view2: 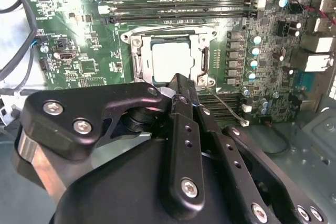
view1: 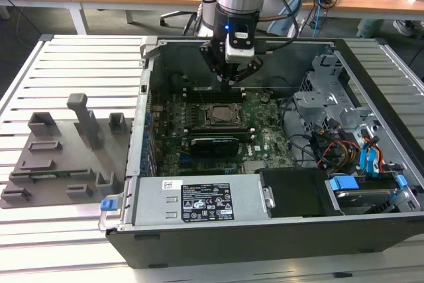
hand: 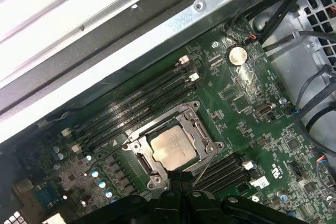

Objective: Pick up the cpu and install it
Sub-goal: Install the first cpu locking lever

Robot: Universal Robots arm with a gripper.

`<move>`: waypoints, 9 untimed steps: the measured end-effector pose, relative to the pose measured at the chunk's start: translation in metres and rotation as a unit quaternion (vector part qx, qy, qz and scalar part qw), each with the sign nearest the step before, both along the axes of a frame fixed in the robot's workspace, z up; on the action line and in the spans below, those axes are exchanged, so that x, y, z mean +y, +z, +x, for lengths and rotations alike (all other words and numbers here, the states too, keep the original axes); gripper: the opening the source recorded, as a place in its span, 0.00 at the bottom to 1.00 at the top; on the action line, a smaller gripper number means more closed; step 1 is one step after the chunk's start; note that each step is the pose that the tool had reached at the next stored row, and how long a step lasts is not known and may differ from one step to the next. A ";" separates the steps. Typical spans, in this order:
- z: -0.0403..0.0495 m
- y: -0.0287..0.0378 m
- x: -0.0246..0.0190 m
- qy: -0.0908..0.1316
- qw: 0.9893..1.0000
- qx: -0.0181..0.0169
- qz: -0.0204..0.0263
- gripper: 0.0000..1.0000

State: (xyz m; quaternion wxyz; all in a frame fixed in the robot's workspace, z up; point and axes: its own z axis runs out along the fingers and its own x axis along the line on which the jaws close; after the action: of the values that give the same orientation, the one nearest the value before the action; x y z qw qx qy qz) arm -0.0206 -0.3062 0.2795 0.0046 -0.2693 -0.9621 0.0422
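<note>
The cpu (hand: 172,148) sits in its socket; the pincer (view2: 181,85) hangs above it, clenched and empty.

Bright, even overhead light whitens the cpu (view2: 170,61) with glare in the second wrist view, while the nearby gripper (view2: 178,85) looms sharp.

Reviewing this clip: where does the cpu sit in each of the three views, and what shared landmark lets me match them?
Exterior view: the cpu lies in the socket frame on the motherboard, below the gripper.
Second wrist view: the cpu lies in the frame, just beyond the gripper.
First wrist view: the cpu lies in the frame.
Shared landmark: the memory slots beside the socket.
</note>
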 end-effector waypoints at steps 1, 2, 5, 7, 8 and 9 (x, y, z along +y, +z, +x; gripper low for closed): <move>0.0000 0.0000 0.0000 0.008 1.000 0.000 0.000 0.11; 0.0000 0.0000 0.0000 0.017 1.000 0.000 0.000 0.11; 0.0000 0.0000 0.0000 0.035 0.999 0.000 0.000 0.11; 0.0000 0.0000 0.0000 0.045 0.999 0.000 0.000 0.11; 0.0000 0.0000 0.0000 0.048 0.999 0.000 0.000 0.11; 0.0000 0.0000 0.0000 0.053 0.999 0.000 0.000 0.11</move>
State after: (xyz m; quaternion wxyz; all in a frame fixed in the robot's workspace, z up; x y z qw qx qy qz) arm -0.0206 -0.3062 0.2795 0.0023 -0.2181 -0.9750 0.0424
